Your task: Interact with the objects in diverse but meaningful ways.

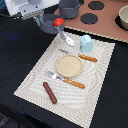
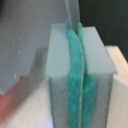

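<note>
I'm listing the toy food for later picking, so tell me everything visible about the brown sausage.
The brown sausage is a smooth, reddish-brown rod with rounded ends, plastic-looking. It lies flat and diagonal on the woven placemat, near the corner at the exterior view's lower left. Nothing else touches it; the orange-handled fork lies close by but apart, and the gripper is far off.

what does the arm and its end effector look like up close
The arm is white and grey with a dark cable trailing off it. In the wrist view the end effector has pale grey blocky fingers lined with teal-green pads pressed together.
</note>
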